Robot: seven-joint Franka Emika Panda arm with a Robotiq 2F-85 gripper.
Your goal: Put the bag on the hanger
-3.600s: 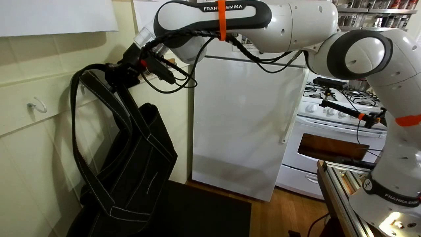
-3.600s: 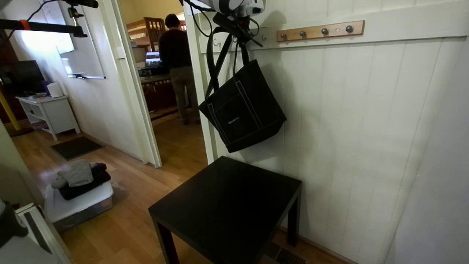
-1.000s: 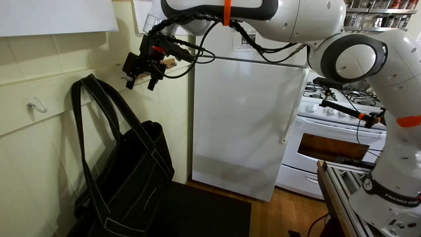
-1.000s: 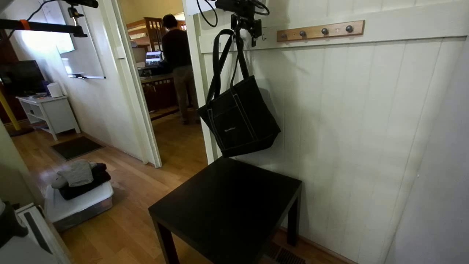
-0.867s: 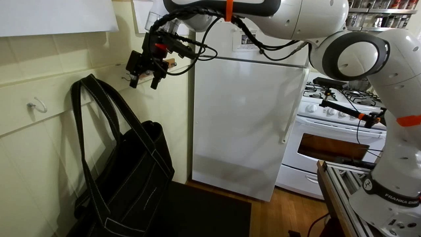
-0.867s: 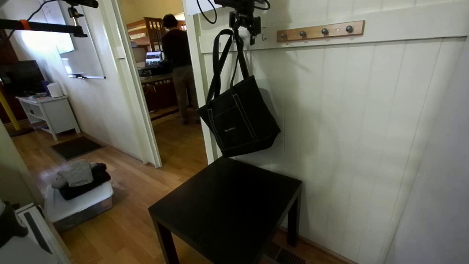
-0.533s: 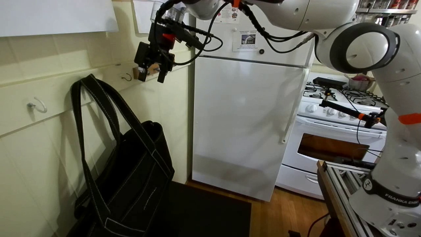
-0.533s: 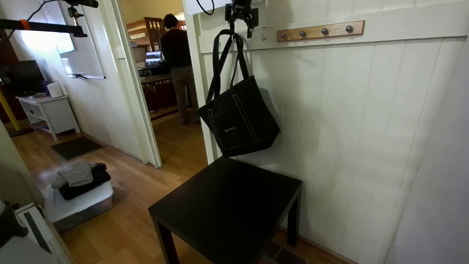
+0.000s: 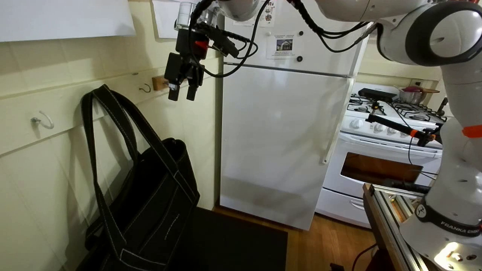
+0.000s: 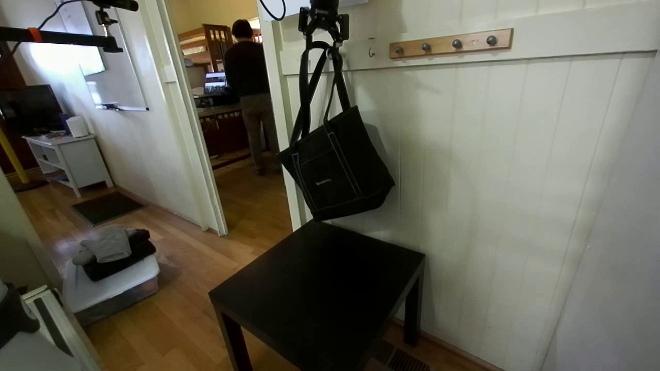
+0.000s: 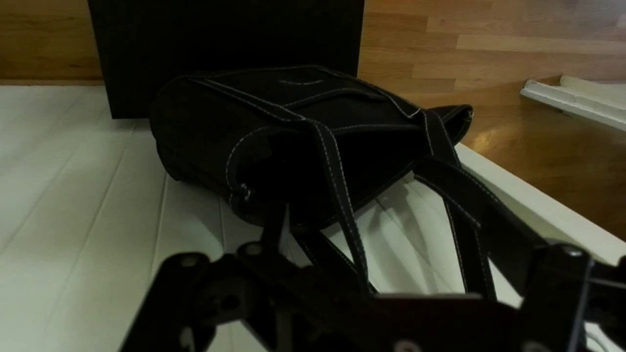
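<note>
In an exterior view the black bag (image 9: 158, 203) hangs by its looped straps (image 9: 150, 135) at the cream rail (image 9: 64, 105), a white hook (image 9: 45, 126) to its left and the fingers (image 9: 191, 93) parted, right of the straps and clear of them. In an exterior view those straps gather at the white hanger (image 10: 330, 53), the bag's bottom by the far edge of the counter (image 10: 319, 288) (touching or not, I cannot tell). In the wrist view the fingers stand wide apart, the bag's mouth beyond them.
</note>
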